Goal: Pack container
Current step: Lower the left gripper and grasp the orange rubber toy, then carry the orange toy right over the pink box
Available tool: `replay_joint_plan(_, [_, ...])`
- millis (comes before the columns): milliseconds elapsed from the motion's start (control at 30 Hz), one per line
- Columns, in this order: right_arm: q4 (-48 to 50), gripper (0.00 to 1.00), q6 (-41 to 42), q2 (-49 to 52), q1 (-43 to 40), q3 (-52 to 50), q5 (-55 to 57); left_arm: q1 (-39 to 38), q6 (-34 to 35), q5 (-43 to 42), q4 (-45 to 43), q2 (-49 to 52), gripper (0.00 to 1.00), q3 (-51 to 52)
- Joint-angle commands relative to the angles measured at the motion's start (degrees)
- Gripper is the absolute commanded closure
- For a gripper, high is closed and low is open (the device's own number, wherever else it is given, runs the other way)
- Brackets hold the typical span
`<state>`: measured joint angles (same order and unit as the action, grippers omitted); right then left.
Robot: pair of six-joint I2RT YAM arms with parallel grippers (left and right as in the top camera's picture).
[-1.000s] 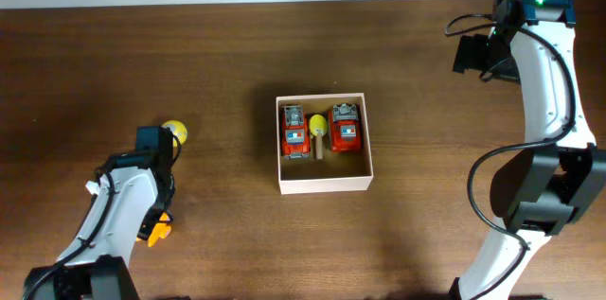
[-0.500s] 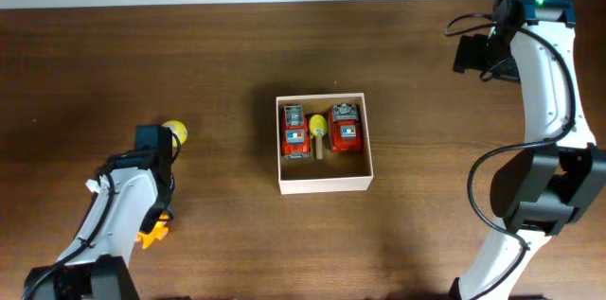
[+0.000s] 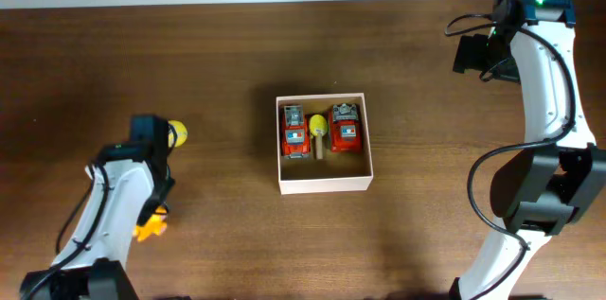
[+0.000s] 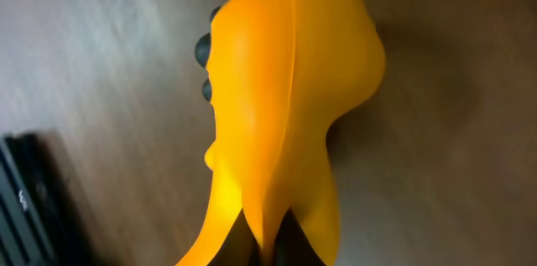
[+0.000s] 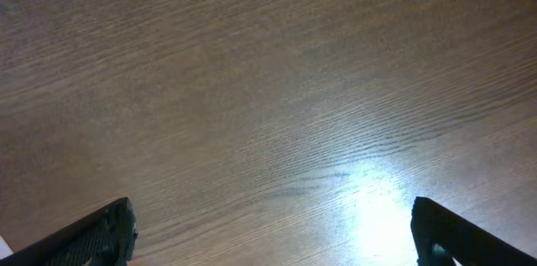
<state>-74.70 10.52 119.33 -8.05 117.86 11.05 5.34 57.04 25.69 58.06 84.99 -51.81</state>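
Note:
The container [image 3: 323, 185], a white-walled square box, sits mid-table holding two red toy cars [image 3: 295, 132] [image 3: 345, 126] with a yellow toy [image 3: 319, 128] between them. My left gripper [image 4: 268, 247] is shut on an orange rubber toy [image 4: 281, 106], its dark fingertips [image 4: 242, 245] pinching the toy's thin lower seam. Seen from overhead, the orange toy [image 3: 148, 229] peeks out beside my left arm at the table's left front. Far from the box, my right gripper [image 5: 277, 237] hangs open over bare wood at the back right, nothing between its fingers.
A round yellow toy [image 3: 177, 132] lies on the table just beyond my left wrist. The right arm [image 3: 549, 82] curves along the right edge. A dark flat object [image 4: 29, 207] shows at the lower left of the left wrist view.
My left gripper has shut on the orange toy, and the left wrist has shifted slightly left and away with it. The right arm has not moved.

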Motion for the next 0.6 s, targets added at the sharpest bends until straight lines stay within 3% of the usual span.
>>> replay_joint_plan(0, [0.15,0.01,0.22,0.22,0.15,-0.24,-0.09,0.46,-8.66,-0.37,3.65,0.17,0.98,-8.41])
replay_joint_plan(300, [0.15,0.01,0.22,0.22,0.15,-0.24,-0.09,0.44,-29.09,-7.8,4.85,0.17,0.98,-23.85])
replay_joint_plan(567, [0.15,0.01,0.22,0.22,0.15,-0.24,-0.09,-1.9,-41.53,-22.21,-4.37,0.17,0.98,-30.42])
